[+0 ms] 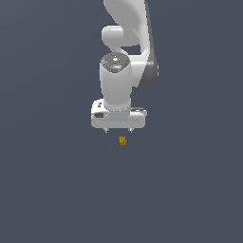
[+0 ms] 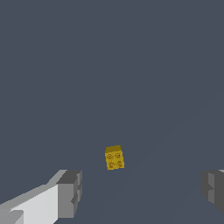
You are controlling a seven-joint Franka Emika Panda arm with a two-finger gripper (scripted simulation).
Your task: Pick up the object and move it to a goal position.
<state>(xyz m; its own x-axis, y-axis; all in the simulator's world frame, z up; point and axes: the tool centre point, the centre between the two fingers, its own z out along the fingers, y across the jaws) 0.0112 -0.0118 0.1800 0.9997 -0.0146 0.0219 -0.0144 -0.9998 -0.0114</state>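
1. The gripper (image 1: 118, 129), at the middle of the exterior view, has its jaws spread wide and holds nothing.
2. The object (image 1: 123, 140), just below it, lies on the grey floor (image 1: 52, 190), untouched.
3. Judgement: early stage; descent, grasp, lift and carrying all remain. No goal marker shows.

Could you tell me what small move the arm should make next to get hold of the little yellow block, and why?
Probably a short advance toward the yellow block, then a descent. The hand is open, its fingers spread wide and clear of the block. In the wrist view the block lies ahead of the gap between them, not yet inside it, so closing now would likely catch nothing.
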